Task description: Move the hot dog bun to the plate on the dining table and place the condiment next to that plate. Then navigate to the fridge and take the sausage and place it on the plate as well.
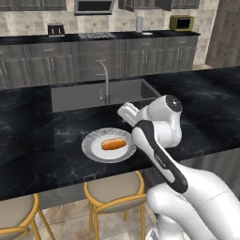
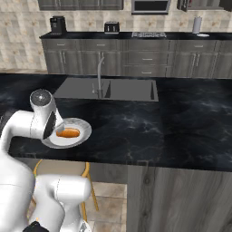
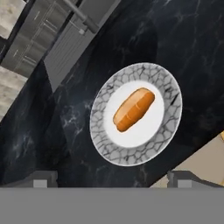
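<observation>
Oblong orange-tan hot dog bun (image 3: 134, 109) lying in white centre of round grey-marbled plate (image 3: 166, 83) on black veined marble dining table (image 1: 37, 140); two-finger gripper (image 3: 113, 179) above, spread wide, holding nothing

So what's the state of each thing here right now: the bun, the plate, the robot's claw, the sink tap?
Hot dog bun: lying on the plate's white centre, nothing gripping it.
Plate: flat on the dining table, near its front edge, holding just the bun.
Gripper: open, above the plate, holding nothing.
Faucet: upright at the sink; no water visible.
</observation>
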You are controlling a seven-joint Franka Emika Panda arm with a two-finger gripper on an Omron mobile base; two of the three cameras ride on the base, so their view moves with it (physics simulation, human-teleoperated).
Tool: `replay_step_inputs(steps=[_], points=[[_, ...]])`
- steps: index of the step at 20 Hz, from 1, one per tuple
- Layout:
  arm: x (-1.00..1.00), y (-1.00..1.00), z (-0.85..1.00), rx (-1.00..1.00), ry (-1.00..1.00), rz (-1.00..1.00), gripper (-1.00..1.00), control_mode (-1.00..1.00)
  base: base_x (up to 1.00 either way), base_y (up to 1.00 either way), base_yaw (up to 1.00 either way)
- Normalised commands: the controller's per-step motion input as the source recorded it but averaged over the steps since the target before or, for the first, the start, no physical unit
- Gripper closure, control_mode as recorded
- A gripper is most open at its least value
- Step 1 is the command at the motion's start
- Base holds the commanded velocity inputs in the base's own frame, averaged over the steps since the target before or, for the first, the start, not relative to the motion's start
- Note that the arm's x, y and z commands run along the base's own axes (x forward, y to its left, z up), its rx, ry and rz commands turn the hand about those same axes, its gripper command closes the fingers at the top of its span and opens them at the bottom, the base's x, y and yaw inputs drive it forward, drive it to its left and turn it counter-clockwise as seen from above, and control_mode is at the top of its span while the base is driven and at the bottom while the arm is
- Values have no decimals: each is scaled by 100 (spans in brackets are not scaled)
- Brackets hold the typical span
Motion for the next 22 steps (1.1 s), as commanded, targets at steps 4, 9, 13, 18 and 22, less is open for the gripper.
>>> replay_step_inputs(steps=[4, 9, 13, 18, 22], points=[[-77, -31, 56, -10, -5, 22, -100, -100, 0, 0, 0], [-70, -17, 71, -16, -3, 17, -100, -100, 0, 0, 0], [-75, -23, 63, -20, -4, 16, -100, -100, 0, 0, 0], [-77, -33, 49, -19, -7, 8, -100, -100, 0, 0, 0], [-72, -40, 28, -18, -9, 3, -100, -100, 0, 0, 0]])
